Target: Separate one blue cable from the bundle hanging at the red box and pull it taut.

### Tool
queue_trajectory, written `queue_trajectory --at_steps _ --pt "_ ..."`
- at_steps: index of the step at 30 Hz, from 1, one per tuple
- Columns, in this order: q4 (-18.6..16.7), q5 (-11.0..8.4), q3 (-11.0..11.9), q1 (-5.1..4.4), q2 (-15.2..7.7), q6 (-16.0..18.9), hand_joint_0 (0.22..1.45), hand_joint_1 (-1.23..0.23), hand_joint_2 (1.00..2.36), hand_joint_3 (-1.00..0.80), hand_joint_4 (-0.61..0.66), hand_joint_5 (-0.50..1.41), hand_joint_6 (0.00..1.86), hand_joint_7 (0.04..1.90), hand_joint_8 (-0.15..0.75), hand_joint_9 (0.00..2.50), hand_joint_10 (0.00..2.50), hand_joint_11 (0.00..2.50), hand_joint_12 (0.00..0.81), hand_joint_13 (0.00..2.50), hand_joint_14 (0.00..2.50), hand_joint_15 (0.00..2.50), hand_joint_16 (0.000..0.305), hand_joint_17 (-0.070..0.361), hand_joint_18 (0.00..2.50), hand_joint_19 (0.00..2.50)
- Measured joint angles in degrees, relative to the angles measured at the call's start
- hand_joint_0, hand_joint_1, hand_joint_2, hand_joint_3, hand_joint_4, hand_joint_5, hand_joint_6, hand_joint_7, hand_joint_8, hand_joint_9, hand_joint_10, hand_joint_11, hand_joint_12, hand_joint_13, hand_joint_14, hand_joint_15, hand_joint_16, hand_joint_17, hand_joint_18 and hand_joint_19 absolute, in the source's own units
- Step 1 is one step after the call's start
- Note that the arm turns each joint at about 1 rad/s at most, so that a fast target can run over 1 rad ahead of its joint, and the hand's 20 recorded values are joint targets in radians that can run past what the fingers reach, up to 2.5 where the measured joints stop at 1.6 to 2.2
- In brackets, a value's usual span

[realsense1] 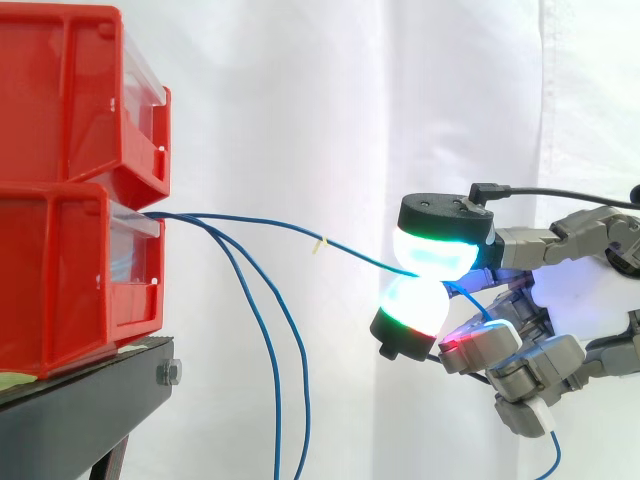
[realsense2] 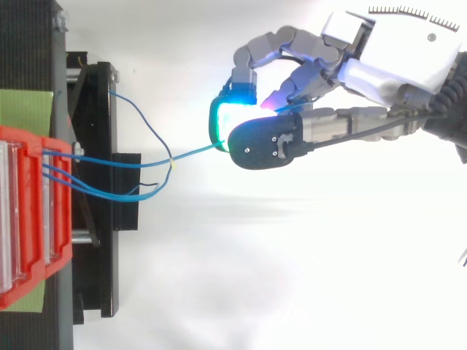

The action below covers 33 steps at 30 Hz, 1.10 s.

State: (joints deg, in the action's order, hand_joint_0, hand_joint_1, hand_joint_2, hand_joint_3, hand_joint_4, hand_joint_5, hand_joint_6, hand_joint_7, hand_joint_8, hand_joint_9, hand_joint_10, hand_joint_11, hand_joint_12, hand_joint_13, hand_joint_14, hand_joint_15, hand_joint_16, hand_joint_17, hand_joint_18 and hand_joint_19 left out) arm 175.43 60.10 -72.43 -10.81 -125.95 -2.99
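Pinching one blue cable [realsense1: 262,222] between its pads [realsense1: 440,255], hand [realsense2: 394,62] holds it nearly straight out from the lower red box [realsense1: 60,280], other strands [realsense1: 278,420] hanging slack; next needs a steady pull away without slipping.

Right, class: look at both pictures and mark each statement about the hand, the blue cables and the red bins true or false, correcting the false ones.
1. The hand pinches one blue cable between two glowing fingertips. True.
2. The pinched cable comes from the lower red bin. True.
3. Every blue cable is in the hand. False: other cables hang loose below that bin.
4. The red bins sit side by side. False: one is stacked on the other, on a black stand.
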Motion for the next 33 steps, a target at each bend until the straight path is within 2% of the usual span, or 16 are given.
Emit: queue_trajectory --at_steps 33 --pt "0.00 -0.01 0.01 0.00 0.00 0.00 0.75 -0.77 1.02 -0.32 -0.28 -0.20 0.94 1.28 0.177 0.99 0.26 1.67 0.310 0.87 1.07 1.47 0.039 0.088 0.76 1.23"
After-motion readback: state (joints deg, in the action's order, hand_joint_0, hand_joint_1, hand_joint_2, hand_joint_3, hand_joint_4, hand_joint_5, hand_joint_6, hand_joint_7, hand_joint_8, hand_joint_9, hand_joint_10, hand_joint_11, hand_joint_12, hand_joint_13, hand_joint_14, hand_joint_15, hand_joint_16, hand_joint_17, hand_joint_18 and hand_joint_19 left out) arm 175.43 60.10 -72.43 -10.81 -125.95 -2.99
